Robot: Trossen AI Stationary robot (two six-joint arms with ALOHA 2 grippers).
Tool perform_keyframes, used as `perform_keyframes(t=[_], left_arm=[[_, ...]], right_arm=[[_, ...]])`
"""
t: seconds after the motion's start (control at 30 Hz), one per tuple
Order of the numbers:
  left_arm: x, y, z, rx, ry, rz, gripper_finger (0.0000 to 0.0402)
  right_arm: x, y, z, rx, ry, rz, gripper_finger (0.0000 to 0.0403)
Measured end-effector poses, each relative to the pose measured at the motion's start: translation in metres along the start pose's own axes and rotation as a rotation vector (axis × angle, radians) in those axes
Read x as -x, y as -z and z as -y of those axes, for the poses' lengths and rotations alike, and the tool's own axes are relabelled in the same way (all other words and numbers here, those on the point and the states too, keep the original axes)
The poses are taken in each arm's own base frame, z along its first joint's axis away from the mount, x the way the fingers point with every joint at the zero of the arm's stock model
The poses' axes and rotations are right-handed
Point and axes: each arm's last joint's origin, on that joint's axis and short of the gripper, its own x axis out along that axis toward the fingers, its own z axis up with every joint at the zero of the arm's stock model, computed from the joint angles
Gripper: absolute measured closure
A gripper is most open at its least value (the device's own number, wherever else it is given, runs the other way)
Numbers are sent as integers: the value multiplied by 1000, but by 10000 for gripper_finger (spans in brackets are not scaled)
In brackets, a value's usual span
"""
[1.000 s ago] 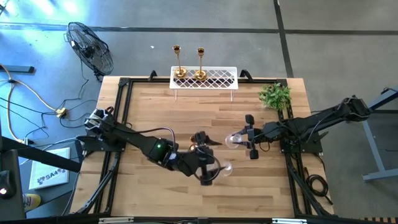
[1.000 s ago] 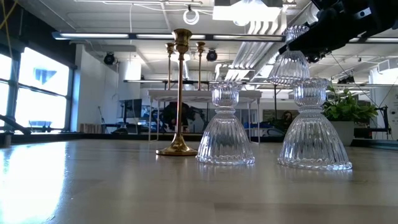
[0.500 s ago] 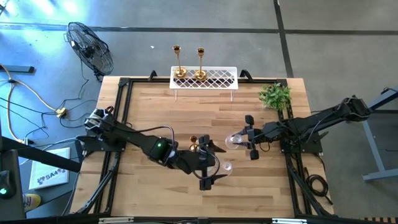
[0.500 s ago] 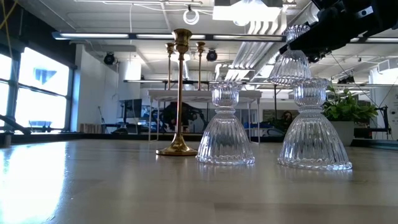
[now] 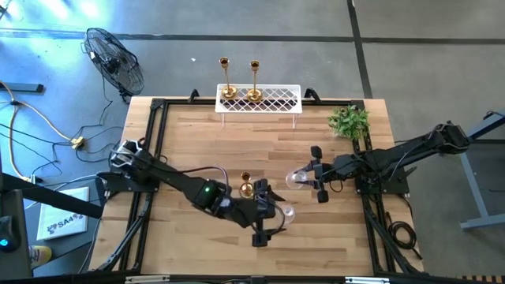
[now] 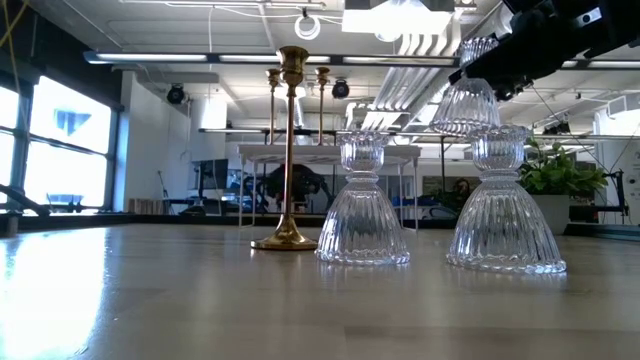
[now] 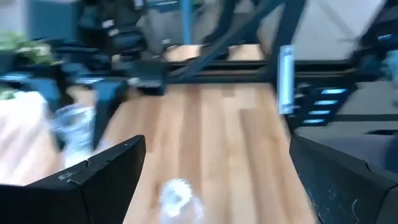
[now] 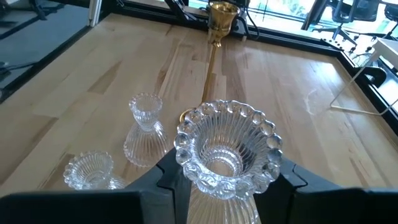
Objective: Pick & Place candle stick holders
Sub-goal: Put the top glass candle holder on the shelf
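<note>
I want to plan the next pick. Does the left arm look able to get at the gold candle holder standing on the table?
Probably yes. The left gripper is open and empty, close beside the gold candle holder. A clear glass holder stands close by, and the right gripper holds another one farther off.

A pale wood bench (image 5: 237, 150) with a black frame fills the middle. At its far edge stands a white lattice rack (image 5: 268, 101) on thin legs, and a small green plant (image 5: 349, 121) sits at the far right corner. On the grey floor to the left are a black fan (image 5: 115, 60), a yellow cable (image 5: 47, 126) and a white box (image 5: 61, 219). Ceiling lights (image 6: 385, 18) hang in the room behind.
</note>
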Motion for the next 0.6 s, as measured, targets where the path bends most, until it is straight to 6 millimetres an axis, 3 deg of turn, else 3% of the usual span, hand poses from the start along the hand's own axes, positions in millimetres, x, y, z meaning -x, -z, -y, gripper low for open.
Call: perform_keyframes(t=[0.23, 0.6], left_arm=[[-4, 14, -19, -34, -318, -83, 12], [-17, 11, -54, 6, -280, -153, 12]], right_arm=[[1, -3, -3, 8, -23, 32, 282], [7, -25, -15, 71, -78, 123, 282]])
